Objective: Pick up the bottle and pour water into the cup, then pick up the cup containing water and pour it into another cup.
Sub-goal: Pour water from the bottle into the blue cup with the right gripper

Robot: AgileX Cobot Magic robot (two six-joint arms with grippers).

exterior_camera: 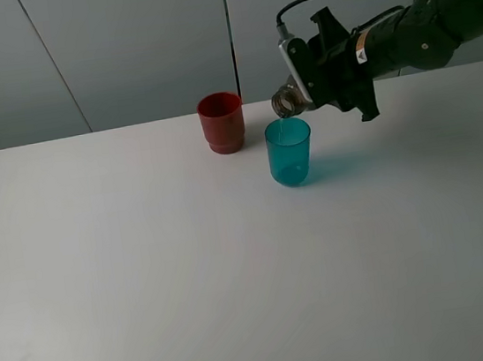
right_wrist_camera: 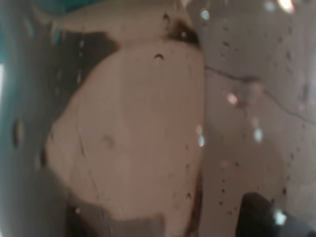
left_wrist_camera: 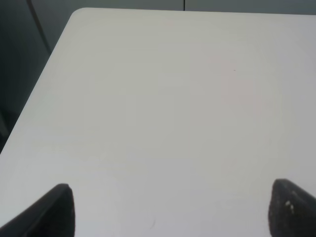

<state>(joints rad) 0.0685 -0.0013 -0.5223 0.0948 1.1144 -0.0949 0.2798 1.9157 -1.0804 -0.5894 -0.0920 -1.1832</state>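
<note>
At the far left, outside the high camera's sight, the left gripper [left_wrist_camera: 170, 212] hangs over the bare white table [left_wrist_camera: 163, 98]. Its two dark fingertips [left_wrist_camera: 57, 212] are spread wide, with nothing between them.

Toward the back of the table, near the middle, the red cup [exterior_camera: 221, 122] stands upright. Just to its right and a little nearer the front stands the teal cup [exterior_camera: 290, 151], also upright and not touching the red one.

Above the teal cup's rim is the bottle [exterior_camera: 285, 101], tipped onto its side with its open neck pointing left and down. Only the neck shows from above; the body is hidden behind the hand. A thin pale thread seems to run from the mouth into the teal cup, though it is too faint to be sure.

The right gripper [exterior_camera: 313, 82], reaching in from the right, is clamped on the bottle. Its wrist camera shows only a blurred smoky-brown wall speckled with droplets, with a sliver of teal at one edge.
</note>
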